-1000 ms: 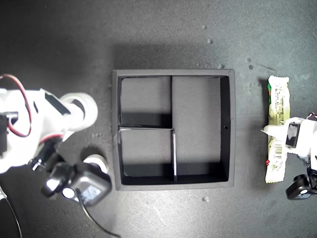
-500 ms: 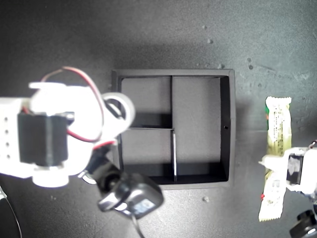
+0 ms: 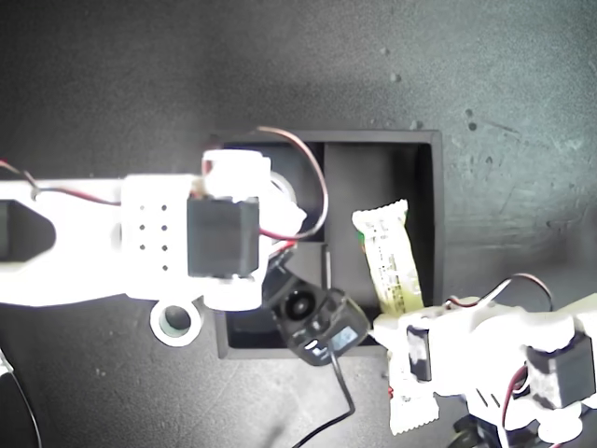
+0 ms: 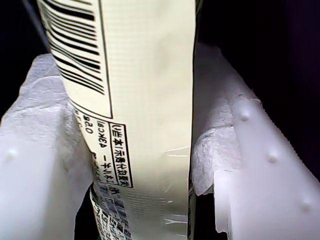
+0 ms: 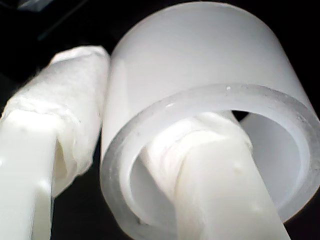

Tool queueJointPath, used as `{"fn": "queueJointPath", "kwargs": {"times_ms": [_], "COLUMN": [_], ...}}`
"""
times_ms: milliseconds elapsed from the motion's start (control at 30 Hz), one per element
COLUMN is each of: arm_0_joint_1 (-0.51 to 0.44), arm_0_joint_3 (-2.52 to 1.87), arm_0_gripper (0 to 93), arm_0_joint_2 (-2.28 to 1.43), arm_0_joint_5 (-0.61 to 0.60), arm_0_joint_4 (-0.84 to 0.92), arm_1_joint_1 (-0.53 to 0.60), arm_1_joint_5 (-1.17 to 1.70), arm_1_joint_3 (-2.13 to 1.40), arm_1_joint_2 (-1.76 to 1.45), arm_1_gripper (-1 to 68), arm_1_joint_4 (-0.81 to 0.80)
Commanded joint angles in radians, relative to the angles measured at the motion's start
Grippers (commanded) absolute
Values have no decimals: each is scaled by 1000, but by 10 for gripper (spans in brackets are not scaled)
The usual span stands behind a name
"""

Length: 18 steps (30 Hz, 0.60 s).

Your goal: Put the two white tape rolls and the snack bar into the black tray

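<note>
Two arms converge on the black tray (image 3: 427, 187) at once, each carrying a piece. My first gripper (image 4: 192, 165), reaching in from the near right corner of the exterior view, is clamped on the snack bar (image 3: 390, 264) with a padded finger pressing each flat face of the wrapper, as the first wrist view shows with the barcode (image 4: 75, 45) running out past the grip. The bar's long axis runs near-to-far with a slight lean, its far end hanging above the tray's long right-hand compartment and its near end (image 3: 410, 411) sticking out past the tray's near wall, so it lies close to parallel with that compartment. My second gripper (image 5: 150, 145), on the arm stretching in from the exterior view's left, pinches the wall of one white tape roll (image 5: 200, 100), one finger through the open centre and one finger (image 5: 65, 115) outside; in the exterior view that roll (image 3: 280, 201) shows above the far-left small compartment, largely hidden by the arm. The other tape roll (image 3: 174, 322) sits on the dark table (image 3: 112, 75) just outside the tray's left wall, near its near-left corner, and the second arm is plainly the nearer one to it. Whether either carried piece has touched the tray floor cannot be told.
</note>
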<state>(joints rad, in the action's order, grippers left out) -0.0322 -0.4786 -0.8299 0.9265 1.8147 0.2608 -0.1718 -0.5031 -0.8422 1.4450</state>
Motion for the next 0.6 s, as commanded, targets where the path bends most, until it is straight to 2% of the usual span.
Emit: {"fn": "queueJointPath", "kwargs": {"times_ms": [0, 200, 367, 567], "arm_0_joint_1": [9, 14, 11, 21], "arm_0_joint_3": [58, 89, 83, 14], "arm_0_gripper": [0, 21, 106, 131], "arm_0_joint_2": [-9, 18, 6, -110], "arm_0_joint_5": [8, -3, -15, -46], "arm_0_joint_4": [17, 17, 17, 18], "arm_1_joint_1": [-6, -9, -17, -49], "arm_1_joint_5": [2, 0, 2, 26], "arm_1_joint_3": [80, 84, 83, 117], "arm_1_joint_2": [-5, -5, -5, -5], "arm_1_gripper": [58, 64, 191, 251], "arm_1_joint_4": [25, 37, 64, 172]}}
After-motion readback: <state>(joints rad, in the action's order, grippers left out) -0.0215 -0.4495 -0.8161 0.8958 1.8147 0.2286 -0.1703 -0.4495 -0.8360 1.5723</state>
